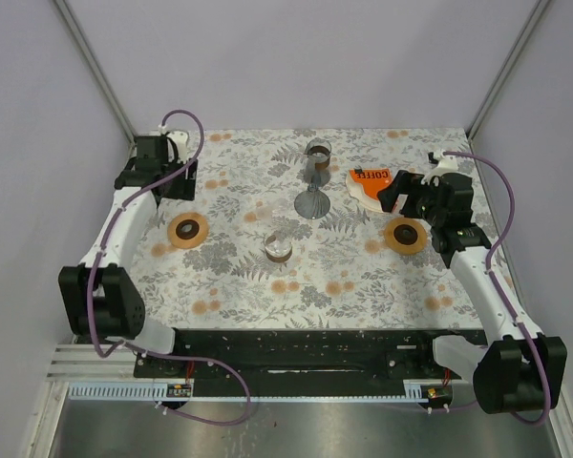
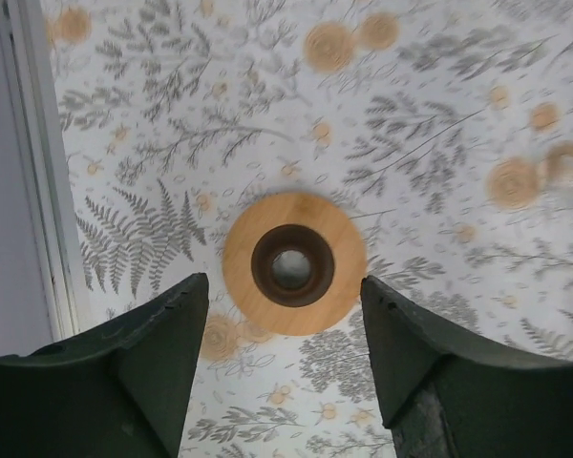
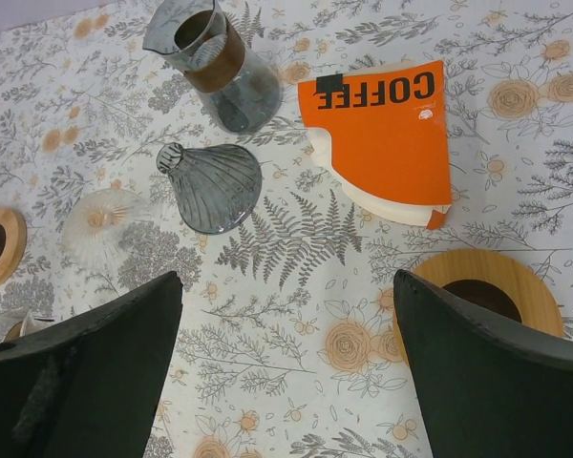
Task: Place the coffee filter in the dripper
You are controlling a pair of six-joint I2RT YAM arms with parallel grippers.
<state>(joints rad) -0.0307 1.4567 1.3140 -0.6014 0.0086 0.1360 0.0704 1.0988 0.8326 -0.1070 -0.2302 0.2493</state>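
Filter: the coffee filter pack (image 3: 387, 129), orange with white paper edges showing, lies flat on the desk (image 1: 267, 296) at the far right. No single filter is out of it.
Dripper: the grey ribbed dripper (image 3: 210, 186) stands with the wide mouth down, just beside the glass carafe (image 3: 210, 62). No filter is on it.
Left pincer (image 2: 282, 284): jaws apart and holding nothing, above a wooden ring (image 2: 334, 243).
Right pincer (image 3: 286, 279): wide open and empty, near the pack.
Progress: I judge that nearly everything is left to do: take a filter, turn the dripper over, put the filter in.
Hard to tell: a clear glass cone (image 3: 100, 224) may be a second dripper. The cover hides how many filters are in the pack.
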